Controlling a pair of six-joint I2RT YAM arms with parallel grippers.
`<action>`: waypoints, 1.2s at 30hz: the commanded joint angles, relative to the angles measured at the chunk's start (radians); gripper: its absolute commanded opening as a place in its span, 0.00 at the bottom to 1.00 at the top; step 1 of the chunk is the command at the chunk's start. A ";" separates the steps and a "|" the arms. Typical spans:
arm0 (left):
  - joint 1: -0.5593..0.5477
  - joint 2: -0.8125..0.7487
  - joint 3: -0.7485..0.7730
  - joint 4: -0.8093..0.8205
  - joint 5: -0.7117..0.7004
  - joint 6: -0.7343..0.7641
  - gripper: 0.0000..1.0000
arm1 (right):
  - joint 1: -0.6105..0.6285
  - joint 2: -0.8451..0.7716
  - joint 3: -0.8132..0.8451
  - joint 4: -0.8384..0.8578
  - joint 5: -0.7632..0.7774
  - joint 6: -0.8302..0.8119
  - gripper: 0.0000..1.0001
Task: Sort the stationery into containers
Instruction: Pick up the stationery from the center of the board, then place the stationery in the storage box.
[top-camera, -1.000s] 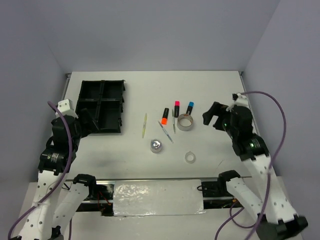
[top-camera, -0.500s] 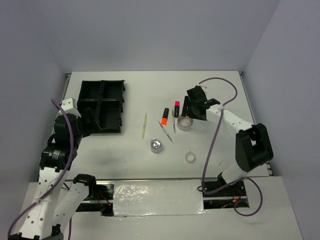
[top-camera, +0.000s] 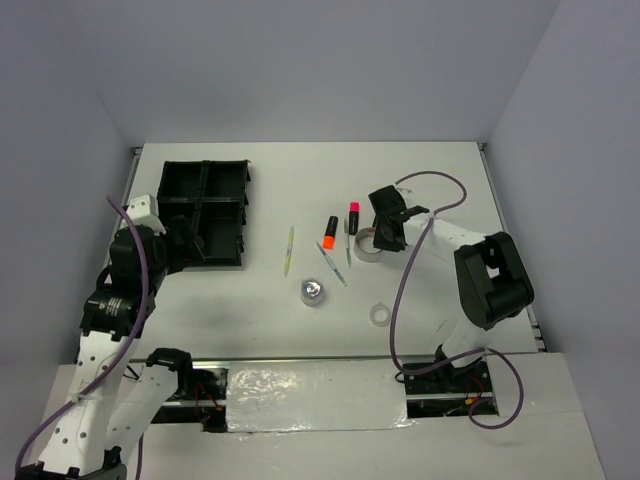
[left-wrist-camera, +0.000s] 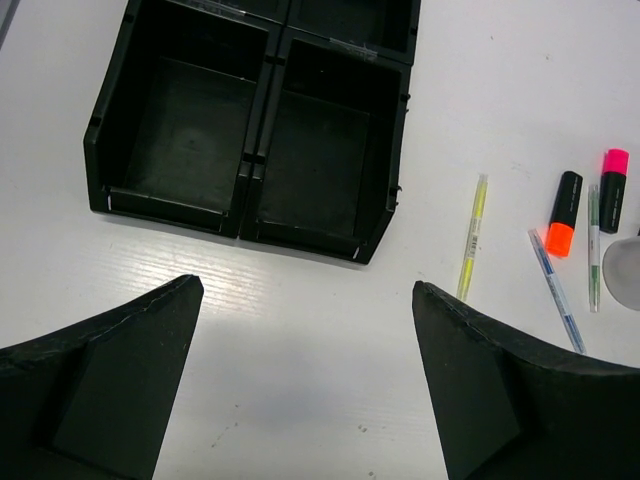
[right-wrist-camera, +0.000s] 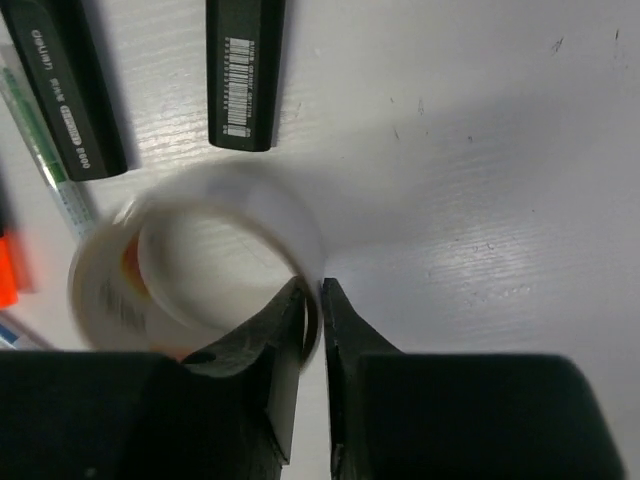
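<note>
Right gripper (right-wrist-camera: 312, 300) pinching the large tape roll (right-wrist-camera: 105, 285) well right of the black tray (top-camera: 203, 197); left gripper (left-wrist-camera: 305, 290) spread wide at the tray's near edge.

The right fingers are almost together on the roll's wall, one inside the ring and one outside. The tray sits near the far left corner of the white table (top-camera: 450, 180). The left fingers hang far apart over the tabletop on the tray's near side, touching nothing. Right of the tray comes a strip of tabletop, then a yellow pen (top-camera: 289, 250), an orange highlighter (top-camera: 329, 232), a blue pen (top-camera: 333, 265), a green pen (top-camera: 347, 243) and a pink highlighter (top-camera: 353, 217). The last two lie just beside the roll. Nearer than these, also right of the tray, a silvery round piece (top-camera: 312, 292) and a small tape roll (top-camera: 379, 314) lie apart. Pale grey walls (top-camera: 300, 60) stand along the far, left and right table edges.
</note>
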 joint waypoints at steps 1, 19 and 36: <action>0.002 0.005 -0.001 0.047 0.025 0.026 0.99 | 0.001 -0.091 -0.019 0.055 0.001 0.016 0.17; 0.003 -0.066 0.019 0.018 -0.079 0.003 0.99 | 0.361 -0.015 0.427 0.023 -0.163 -0.015 0.02; 0.008 -0.116 0.022 0.008 -0.113 -0.008 0.99 | 0.496 0.624 1.257 -0.025 -0.217 -0.046 0.08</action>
